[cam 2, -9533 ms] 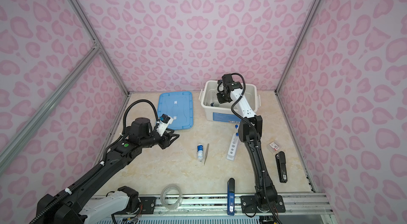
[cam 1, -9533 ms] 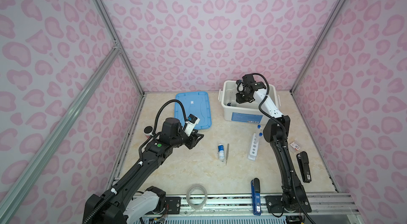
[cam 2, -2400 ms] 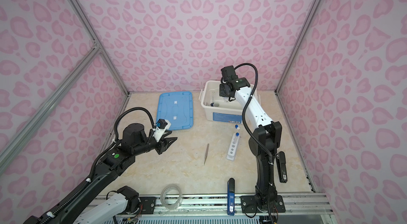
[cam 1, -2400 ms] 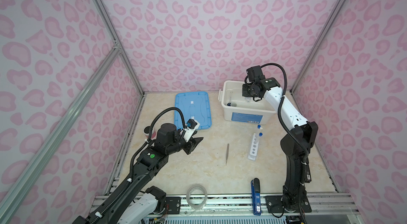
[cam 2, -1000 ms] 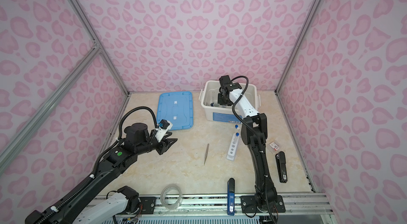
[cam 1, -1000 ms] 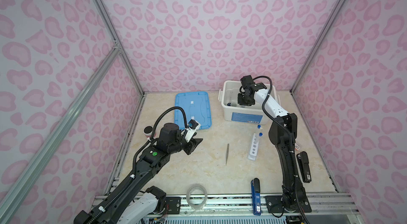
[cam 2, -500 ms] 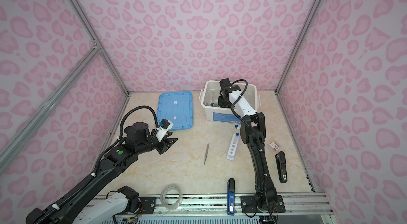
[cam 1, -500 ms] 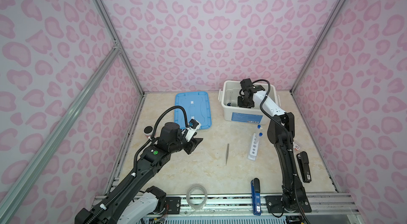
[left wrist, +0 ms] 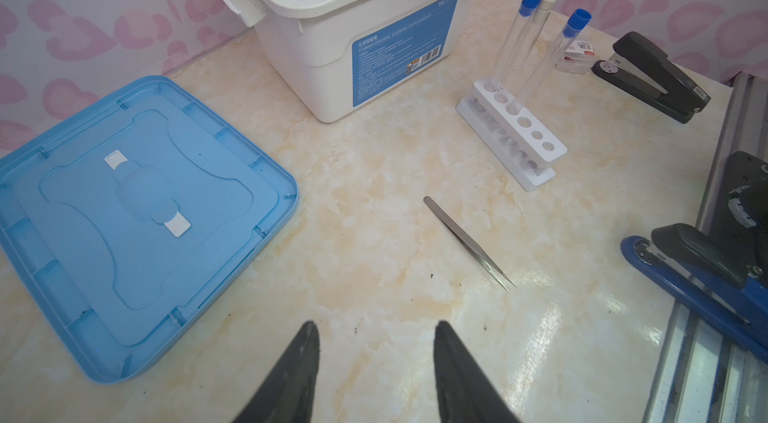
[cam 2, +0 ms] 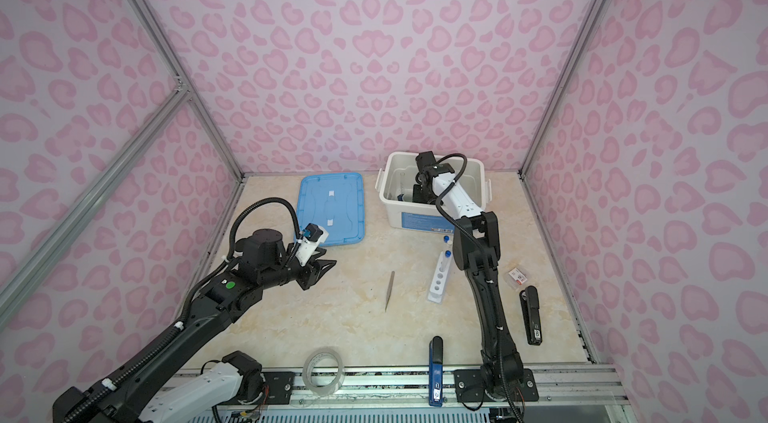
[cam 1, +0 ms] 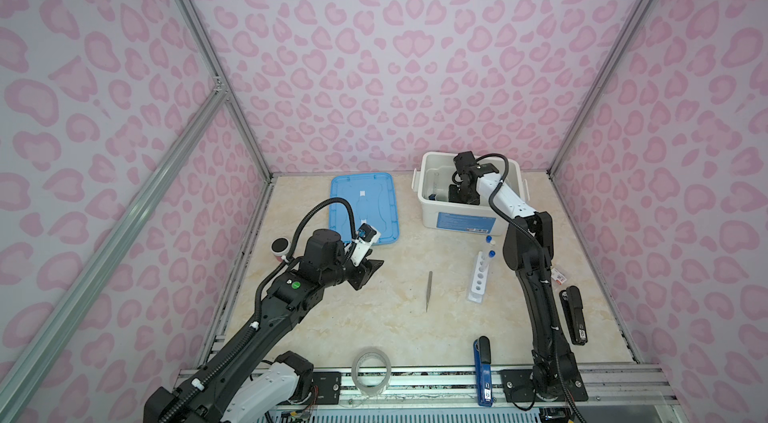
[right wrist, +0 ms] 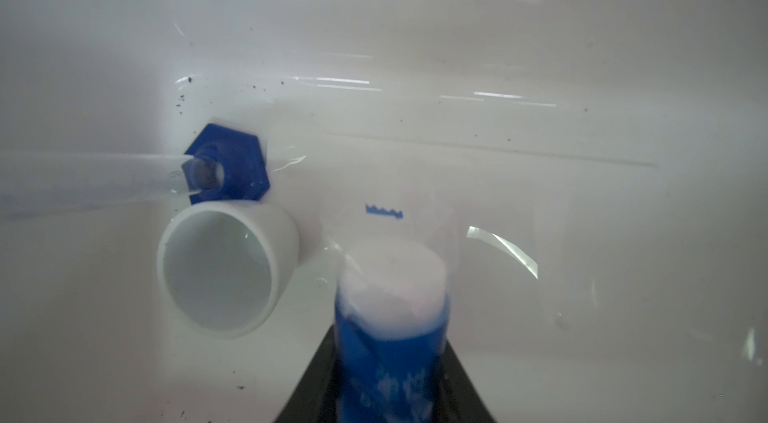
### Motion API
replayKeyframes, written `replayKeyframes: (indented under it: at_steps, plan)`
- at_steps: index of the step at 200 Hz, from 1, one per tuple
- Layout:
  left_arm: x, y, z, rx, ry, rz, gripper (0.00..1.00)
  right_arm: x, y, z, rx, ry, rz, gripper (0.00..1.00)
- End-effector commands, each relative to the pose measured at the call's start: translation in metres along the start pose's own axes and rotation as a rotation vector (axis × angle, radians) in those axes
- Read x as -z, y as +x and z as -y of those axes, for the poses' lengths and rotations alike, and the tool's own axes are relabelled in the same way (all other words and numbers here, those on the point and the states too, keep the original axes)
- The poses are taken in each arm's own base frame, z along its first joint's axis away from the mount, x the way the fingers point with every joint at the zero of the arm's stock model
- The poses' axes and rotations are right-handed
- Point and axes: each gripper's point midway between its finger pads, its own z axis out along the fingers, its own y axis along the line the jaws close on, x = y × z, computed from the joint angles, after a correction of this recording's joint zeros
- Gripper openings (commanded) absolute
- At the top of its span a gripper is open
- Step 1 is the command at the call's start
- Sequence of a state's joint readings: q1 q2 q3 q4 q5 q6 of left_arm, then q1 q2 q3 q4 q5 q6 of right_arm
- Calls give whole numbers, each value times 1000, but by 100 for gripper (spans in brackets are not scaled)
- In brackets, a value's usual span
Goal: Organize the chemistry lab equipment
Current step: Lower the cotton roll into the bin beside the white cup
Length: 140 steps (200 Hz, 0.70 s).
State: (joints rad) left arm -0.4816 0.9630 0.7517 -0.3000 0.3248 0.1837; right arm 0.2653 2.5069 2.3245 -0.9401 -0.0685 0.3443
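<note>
Grip inside the white bin [cam 1: 426, 217]
Our right jaws clamp the blue-labelled white bottle [right wrist: 392, 296] in that bin at far right, beside the white dish [right wrist: 220, 267]; our left jaws stand open and empty above the counter [cam 1: 374, 317].

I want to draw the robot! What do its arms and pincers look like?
Both arms are mostly black with white sections: the left arm has a green dot sticker, the right arm a white forearm. A ribbed black cable loops over each. The left pincer and right pincer have black, tapering fingers.
</note>
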Motion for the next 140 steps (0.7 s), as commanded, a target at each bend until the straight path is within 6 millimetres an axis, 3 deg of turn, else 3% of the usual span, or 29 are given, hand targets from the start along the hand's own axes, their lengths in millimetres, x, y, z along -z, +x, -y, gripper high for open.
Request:
replayKeyframes:
  at_steps: [1, 140]
  plan:
    - [1, -8, -1, -11, -5, 19, 47, -7, 1, -1, 10, -2, -3, 32]
    - [-2, -6, -2, -8, -5, 11, 47, -19, 5, 1, 5, -5, -27, 40]
